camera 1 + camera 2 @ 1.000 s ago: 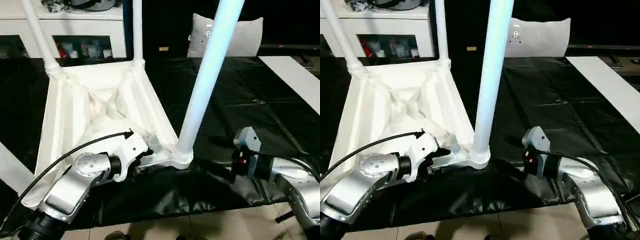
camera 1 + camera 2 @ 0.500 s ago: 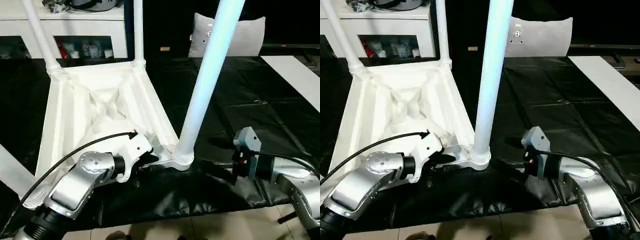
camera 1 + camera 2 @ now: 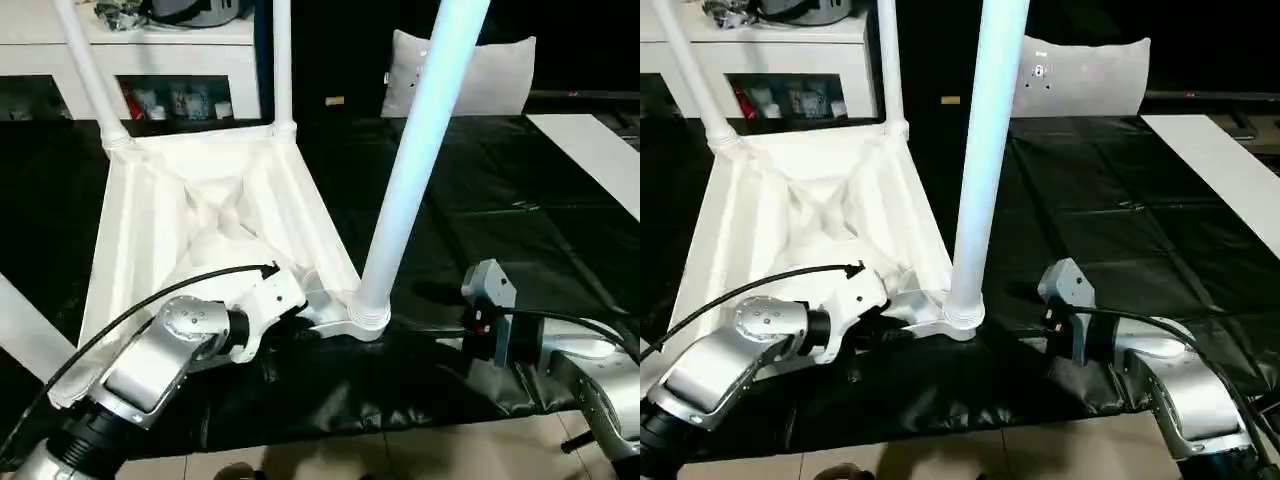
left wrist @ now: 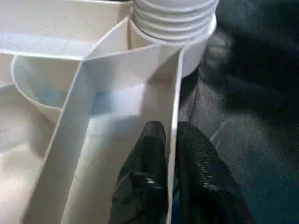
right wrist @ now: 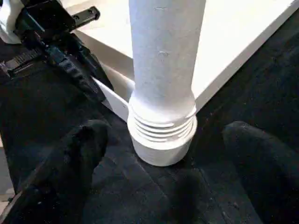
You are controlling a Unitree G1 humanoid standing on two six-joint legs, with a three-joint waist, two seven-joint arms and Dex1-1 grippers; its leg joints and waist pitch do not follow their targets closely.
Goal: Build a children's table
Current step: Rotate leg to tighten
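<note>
— Table (image 3: pixel 200 215) lies upside down on the black sheet (image 3: pixel 520 200), ribbed underside up; four legs stand in their corner sockets, and the nearest leg (image 3: pixel 405 190) rises from the socket (image 3: pixel 358 318) at the near right corner.

— And the left gripper (image 4: pixel 171 154)? A second ago its fingers stood well apart beside that corner.

— Now they have drawn together on the table's thin side wall (image 4: pixel 176 102), one black finger on each face of it, just short of the socket; I read that as a pinch on the rim, freshly made.

— The right gripper (image 5: pixel 163 154)?

— Unchanged; spread wide, one finger on each side of the leg's ribbed foot, touching nothing.

— So what does it mean?

— Likely the left now steadies the top, so the right could close round the leg and seat or twist it; the fourth socket looks already filled.
</note>
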